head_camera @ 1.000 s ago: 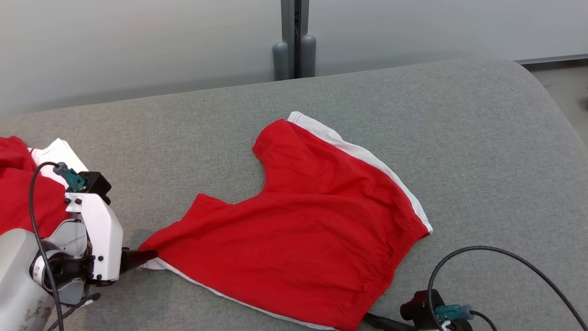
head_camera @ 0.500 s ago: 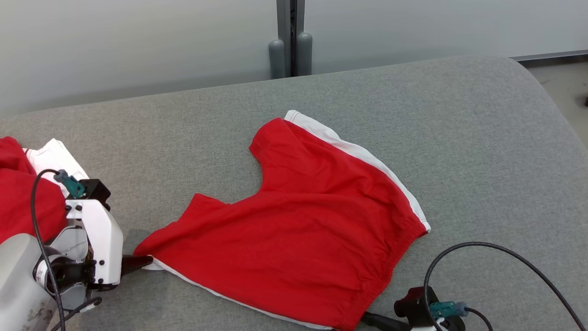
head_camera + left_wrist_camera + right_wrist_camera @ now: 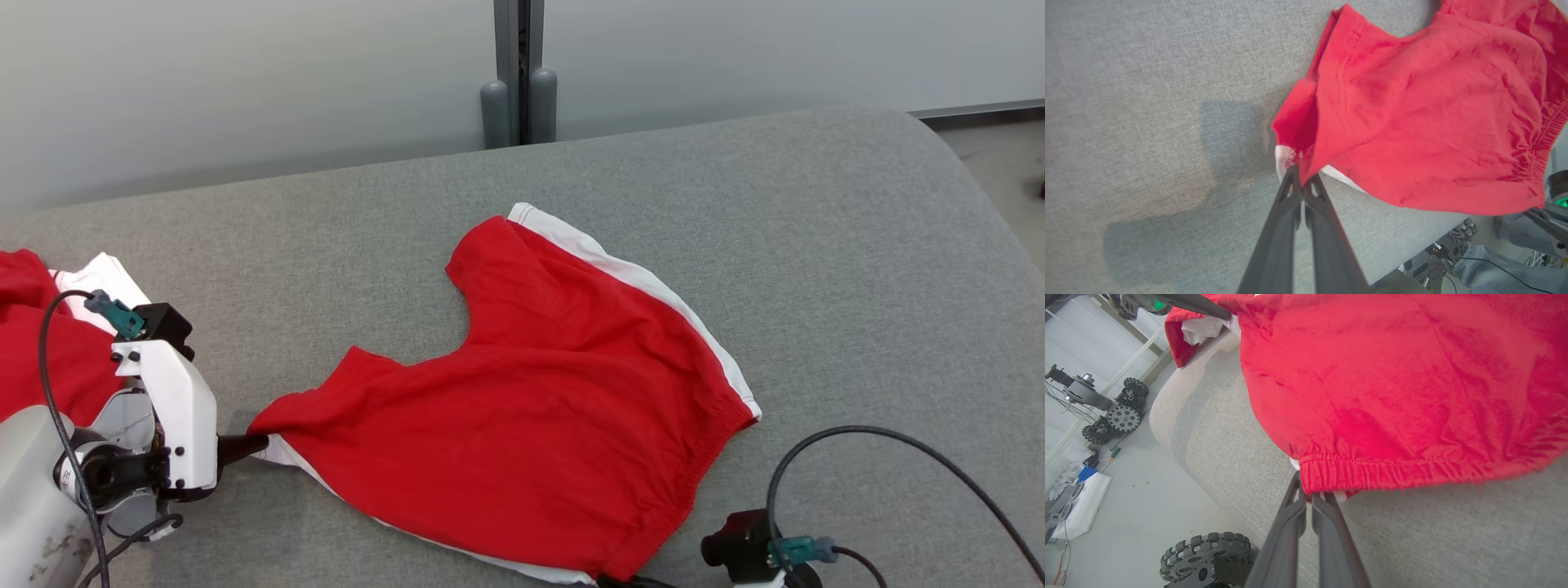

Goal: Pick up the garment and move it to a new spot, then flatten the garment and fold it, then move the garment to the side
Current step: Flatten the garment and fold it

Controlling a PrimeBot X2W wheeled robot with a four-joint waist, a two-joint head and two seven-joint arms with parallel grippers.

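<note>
- The left gripper [image 3: 1300,179] has its jaws pressed together on a corner of the garment [image 3: 531,408], at a leg hem where red cloth meets a white edge
- The right gripper [image 3: 1306,498] is likewise clamped, its jaws pinching the end of the gathered elastic waistband, with a scrap of white showing at the tips
- The garment is stretched between the two pairs of jaws and runs on beyond them across the grey cushion [image 3: 816,245], one leg reaching well away from both
- Progress, as I judge it: this looks like an early stage, with both near corners gripped and most of the cloth lying on the cushion; whether this grip serves the carry to a new spot or the flattening I cannot tell
- No fold shows: both legs lie apart with the crotch curve open between them, so the folding and the move to the side are left to do
- Looks: red shorts with a white stripe down each side; thin soft fabric, lightly creased all over
- Just beyond the left jaws the hem is doubled over on itself, and it will likely need smoothing
- A second red and white cloth [image 3: 33,351] lies bunched behind the left jaws, apart from the garment
</note>
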